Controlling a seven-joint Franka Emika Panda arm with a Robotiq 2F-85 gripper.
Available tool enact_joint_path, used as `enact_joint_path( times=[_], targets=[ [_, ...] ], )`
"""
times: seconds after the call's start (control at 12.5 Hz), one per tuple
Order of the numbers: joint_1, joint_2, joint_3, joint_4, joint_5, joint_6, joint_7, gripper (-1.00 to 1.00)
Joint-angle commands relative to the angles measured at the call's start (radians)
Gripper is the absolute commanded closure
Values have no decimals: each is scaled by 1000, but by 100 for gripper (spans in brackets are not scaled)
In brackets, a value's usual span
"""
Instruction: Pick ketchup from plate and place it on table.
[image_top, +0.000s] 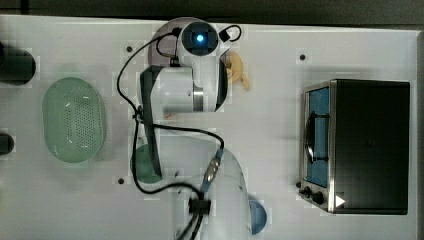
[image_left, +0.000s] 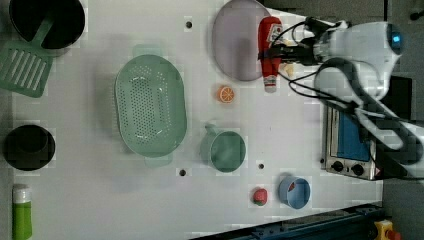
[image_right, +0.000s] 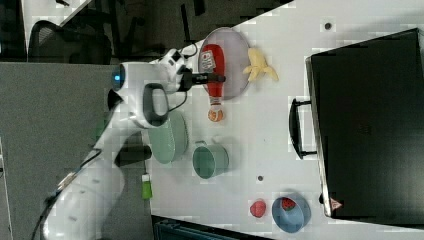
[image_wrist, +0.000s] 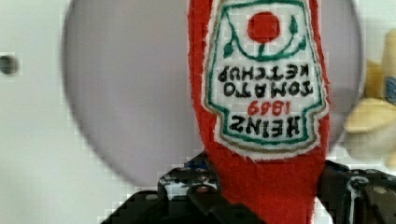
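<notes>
Across the white counter my arm stretches to its far edge, wrist bent over the mauve plate. My pincer is clamped on the ketchup around its middle; the bottle lies sideways, its base over the plate, its white cap past the rim just beside the orange slice.
</notes>
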Motion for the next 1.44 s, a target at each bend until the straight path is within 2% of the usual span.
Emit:
enact_joint_path(
  times=[0.08, 0.4, 0.56, 0.8, 0.96, 1.12, 1.44],
  targets=[
    [-28, -196, 9, 41, 28, -99, -20, -20],
    [-55, -373, -29, 10, 28, -390, -21, -20],
    [-64, -454, -64, -55, 28, -419, -21, -20],
    [-70, -563, -107, -217, 28, -413, -21, -20],
    [-70, -621, -107, -338, 27, -370, -21, -20],
    [-70, -657, -102, -464, 23, -248, -21, -20],
    [-66, -616, -94, -661, 24, -25, -21, -20]
  ],
)
